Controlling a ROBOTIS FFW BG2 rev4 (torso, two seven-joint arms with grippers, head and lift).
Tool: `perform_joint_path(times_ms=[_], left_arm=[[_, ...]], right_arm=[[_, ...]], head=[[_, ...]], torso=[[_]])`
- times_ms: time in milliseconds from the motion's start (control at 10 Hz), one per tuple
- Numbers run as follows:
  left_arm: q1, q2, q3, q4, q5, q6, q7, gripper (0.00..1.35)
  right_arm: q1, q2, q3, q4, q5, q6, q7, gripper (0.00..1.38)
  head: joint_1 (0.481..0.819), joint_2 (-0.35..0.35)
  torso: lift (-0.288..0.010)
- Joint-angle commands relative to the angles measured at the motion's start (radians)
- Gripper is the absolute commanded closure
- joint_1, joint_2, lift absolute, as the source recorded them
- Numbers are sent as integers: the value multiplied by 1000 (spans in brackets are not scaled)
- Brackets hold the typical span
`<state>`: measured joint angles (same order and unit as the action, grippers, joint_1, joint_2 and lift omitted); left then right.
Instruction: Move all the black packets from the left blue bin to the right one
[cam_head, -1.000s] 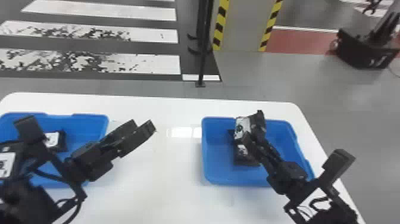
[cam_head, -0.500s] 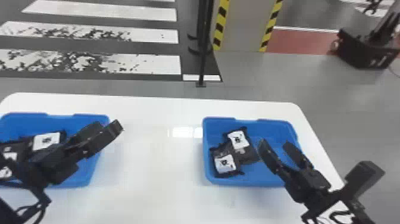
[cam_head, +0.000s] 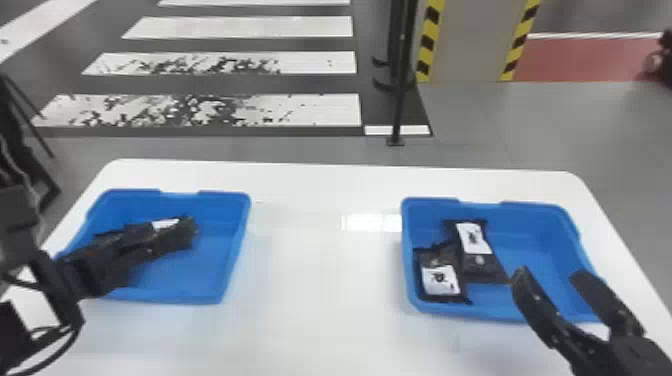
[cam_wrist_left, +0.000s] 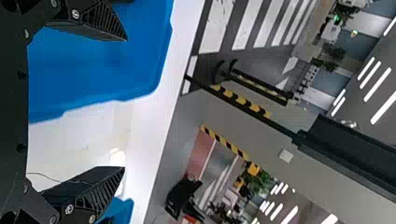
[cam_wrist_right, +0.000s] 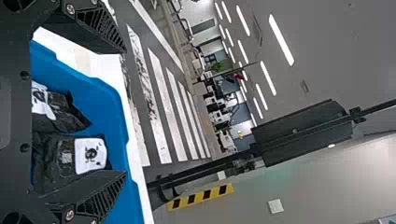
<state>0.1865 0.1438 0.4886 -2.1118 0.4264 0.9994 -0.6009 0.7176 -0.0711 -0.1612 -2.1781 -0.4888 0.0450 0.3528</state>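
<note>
In the head view my left gripper (cam_head: 187, 235) is over the left blue bin (cam_head: 210, 270), partly covering a black packet with a white label (cam_head: 164, 223). The left wrist view shows that gripper (cam_wrist_left: 123, 102) wide open, nothing between its fingers. My right gripper (cam_head: 550, 275) stands open over the near right part of the right blue bin (cam_head: 545, 245). Two black packets lie in that bin's left half, one (cam_head: 480, 265) farther back, the other (cam_head: 437, 260) by the left wall. From the right wrist the open gripper (cam_wrist_right: 125, 112) shows beside a labelled packet (cam_wrist_right: 56, 163).
Both bins stand on a white table (cam_head: 320, 280), with a wide strip of tabletop between them. A black post (cam_head: 400, 100) rises from the floor beyond the table's back edge.
My right gripper let go of a packet in the right bin and drew back to the right. My left gripper has moved left over the left bin. The head view has shifted.
</note>
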Motion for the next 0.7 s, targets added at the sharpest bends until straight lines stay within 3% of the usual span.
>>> perform_joint_path(times_ms=[0,400,600], left_arm=[[-42,10,44,0,-93,110,16,162],[-133,23,92,19,-287,301,98,163],[-204,48,78,103,-341,358,107,168]], right_arm=[[28,1,22,0,-20,11,0,108],[26,-1,22,10,-34,36,3,108],[21,-3,22,17,-40,46,8,108]], head=[[695,90],[695,237],[695,289]], torso=[[-150],[-150],[-150]])
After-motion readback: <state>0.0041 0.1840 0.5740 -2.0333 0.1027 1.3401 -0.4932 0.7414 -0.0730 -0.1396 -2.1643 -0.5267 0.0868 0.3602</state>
